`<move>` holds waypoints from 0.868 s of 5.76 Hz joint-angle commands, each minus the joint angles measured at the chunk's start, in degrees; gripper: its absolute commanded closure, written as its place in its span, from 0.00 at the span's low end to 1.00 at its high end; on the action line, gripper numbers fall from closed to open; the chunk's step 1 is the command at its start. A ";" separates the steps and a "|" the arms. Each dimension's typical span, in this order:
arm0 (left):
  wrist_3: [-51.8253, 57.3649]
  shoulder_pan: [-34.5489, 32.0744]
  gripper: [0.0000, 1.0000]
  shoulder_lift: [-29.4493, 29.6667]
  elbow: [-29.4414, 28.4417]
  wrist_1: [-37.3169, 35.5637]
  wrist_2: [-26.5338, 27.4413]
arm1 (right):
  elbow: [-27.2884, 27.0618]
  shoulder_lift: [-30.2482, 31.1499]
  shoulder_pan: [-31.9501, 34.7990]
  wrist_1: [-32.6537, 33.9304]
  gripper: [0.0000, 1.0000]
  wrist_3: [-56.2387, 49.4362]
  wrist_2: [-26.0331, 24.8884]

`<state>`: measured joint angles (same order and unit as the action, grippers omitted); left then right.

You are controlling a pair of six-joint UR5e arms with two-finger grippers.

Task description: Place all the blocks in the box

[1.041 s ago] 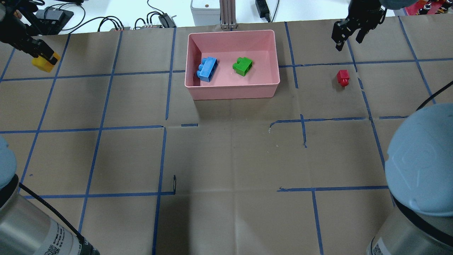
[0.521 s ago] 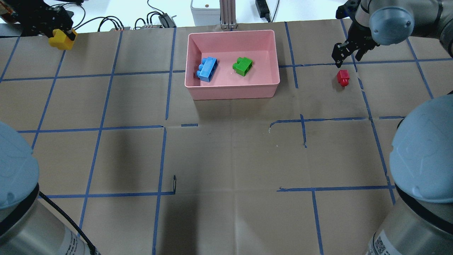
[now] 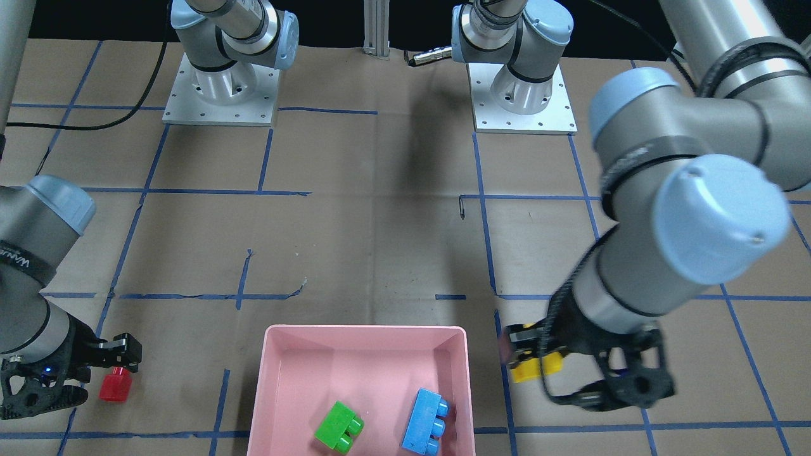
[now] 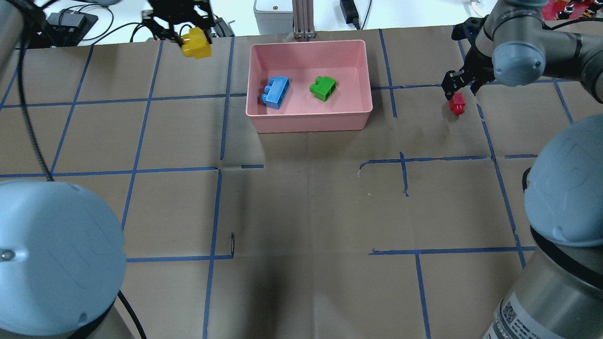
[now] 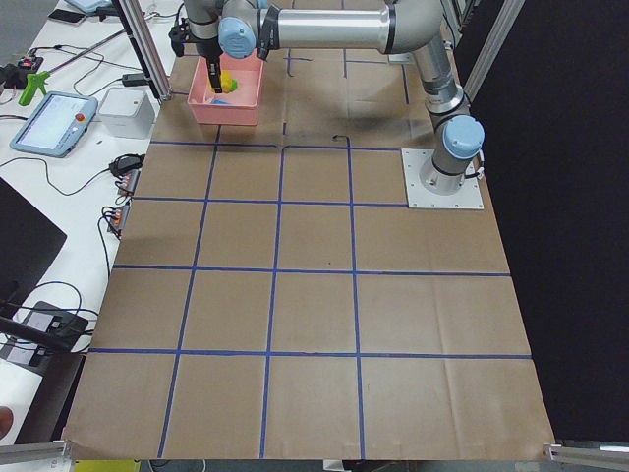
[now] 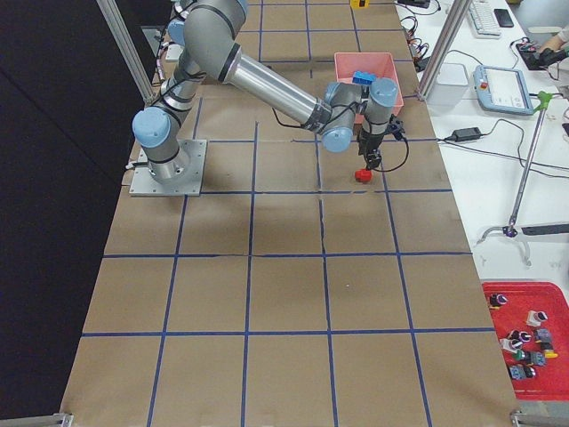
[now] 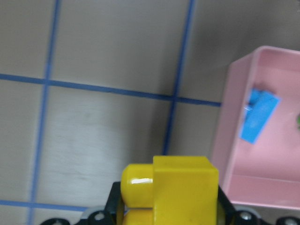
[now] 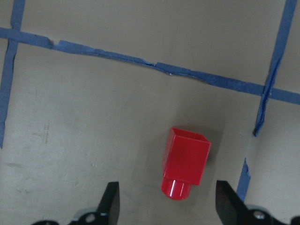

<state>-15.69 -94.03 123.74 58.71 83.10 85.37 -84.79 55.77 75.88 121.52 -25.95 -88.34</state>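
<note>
Near the shallow pink plastic tray (image 4: 308,123), the right gripper (image 8: 168,208) held its jaws gaping over a seemingly light, slick red plastic brick (image 8: 186,161), flat sides best pinched; the left gripper (image 4: 186,34) clenched a yellow plastic brick (image 7: 180,187).

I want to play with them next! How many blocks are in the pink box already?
Two are done: the blue block and the green block lie in the pink box. The left pincer holds the yellow block beside the box. The red block is left, on the table under the open right pincer.
</note>
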 commanded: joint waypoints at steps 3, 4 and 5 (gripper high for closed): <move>-7.34 -7.67 0.65 12.65 1.14 -13.91 0.93 | -0.82 -2.15 -0.82 4.60 0.28 3.45 0.10; -7.34 -7.66 0.10 12.66 0.97 -14.10 1.02 | -0.73 -2.68 -0.82 7.04 0.28 4.14 -0.33; -7.42 -7.49 0.01 11.44 0.27 -14.01 1.20 | -0.82 -2.86 -0.73 7.85 0.28 4.24 -0.60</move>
<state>-23.07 -101.62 135.85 59.45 69.18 86.43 -85.57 53.16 75.08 128.27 -21.92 -88.67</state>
